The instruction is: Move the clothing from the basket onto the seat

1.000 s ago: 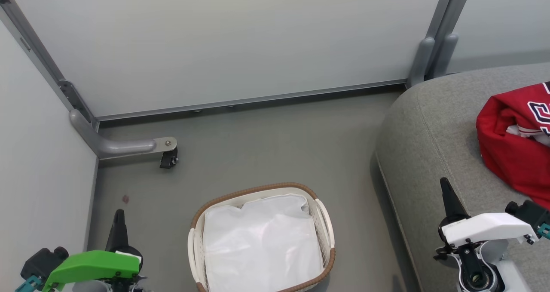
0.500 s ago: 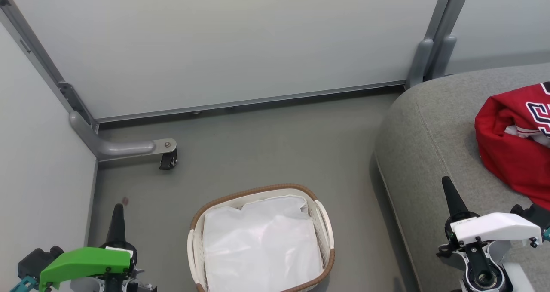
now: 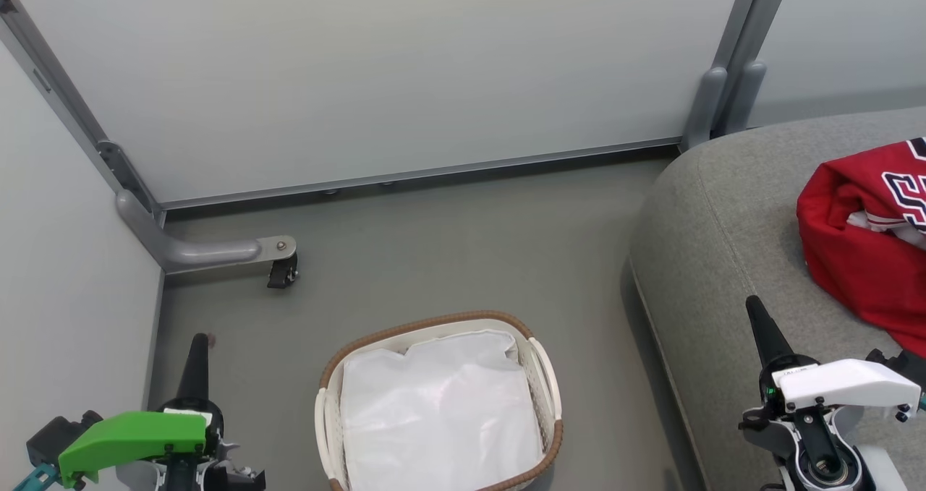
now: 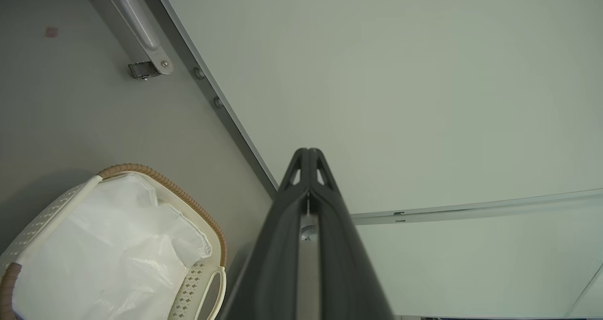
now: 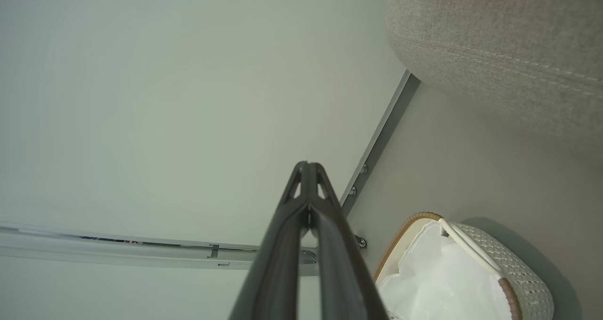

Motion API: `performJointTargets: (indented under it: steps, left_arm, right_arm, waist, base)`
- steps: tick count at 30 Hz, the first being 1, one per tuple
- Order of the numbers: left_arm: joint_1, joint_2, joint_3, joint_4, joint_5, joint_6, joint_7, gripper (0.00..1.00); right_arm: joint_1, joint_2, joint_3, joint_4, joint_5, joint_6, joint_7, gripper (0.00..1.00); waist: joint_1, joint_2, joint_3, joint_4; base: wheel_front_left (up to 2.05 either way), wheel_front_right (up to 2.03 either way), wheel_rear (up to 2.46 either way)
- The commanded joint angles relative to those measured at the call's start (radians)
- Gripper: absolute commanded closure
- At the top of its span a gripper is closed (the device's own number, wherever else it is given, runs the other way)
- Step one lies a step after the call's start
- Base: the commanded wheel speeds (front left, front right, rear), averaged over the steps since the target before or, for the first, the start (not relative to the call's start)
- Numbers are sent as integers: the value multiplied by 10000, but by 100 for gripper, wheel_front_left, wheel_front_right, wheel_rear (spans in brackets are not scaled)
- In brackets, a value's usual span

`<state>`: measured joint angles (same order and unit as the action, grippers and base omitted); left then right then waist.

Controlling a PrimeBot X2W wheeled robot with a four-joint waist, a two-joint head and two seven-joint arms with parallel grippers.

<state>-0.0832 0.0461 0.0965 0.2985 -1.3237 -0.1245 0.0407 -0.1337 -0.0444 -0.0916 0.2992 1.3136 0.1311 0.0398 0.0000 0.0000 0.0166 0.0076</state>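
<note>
Both pincers are clenched shut with nothing in them. Over the last second they've risen just slightly in the head view: left pincer (image 3: 197, 350) over the floor (image 3: 448, 238) just left of the basket (image 3: 434, 318), right pincer (image 3: 757, 314) over the near part of the seat (image 3: 723, 223). The view itself nudged a touch too.

Nothing else budged. The clothing (image 3: 854, 267) is a red heap on the seat at the far right, well apart from the basket. The basket has just its white liner (image 3: 441, 404) showing, no red anywhere. So I reckon the job's basically done and the arms are just parking. Can't see under the liner though.
</note>
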Motion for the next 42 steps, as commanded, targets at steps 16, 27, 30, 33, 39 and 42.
performJointTargets:
  steps: [16,27,30,33,39,42]
  left_arm:
    - [-266,64,120,-305,-1423,-75,367,100]
    - [-305,67,167,-453,-2274,-82,591,100]
    - [-310,68,178,-495,-2463,-85,642,100]
    - [-317,68,185,-525,-2660,-87,704,100]
    - [-311,69,197,-559,-2906,-91,773,100]
    - [-303,69,196,-551,-2904,-89,773,100]
  right_arm:
    - [187,-74,-137,-326,1467,-4,387,100]
    - [243,-81,-196,-477,2341,-3,598,100]
    - [271,-84,-213,-506,2556,-3,656,100]
    - [288,-86,-230,-536,2757,-5,710,100]
    - [313,-88,-248,-576,3006,-5,781,100]
    - [312,-88,-246,-573,3007,-4,781,100]
  waist:
    - [0,0,-57,-32]
    - [0,0,-98,-56]
    - [0,0,-109,-62]
    - [0,0,-119,-67]
    - [0,0,-135,-76]
    - [0,0,-135,-76]
  base:
    - [0,0,0]
    - [0,0,0]
    - [0,0,0]
    - [0,0,0]
    - [0,0,0]
    - [0,0,0]
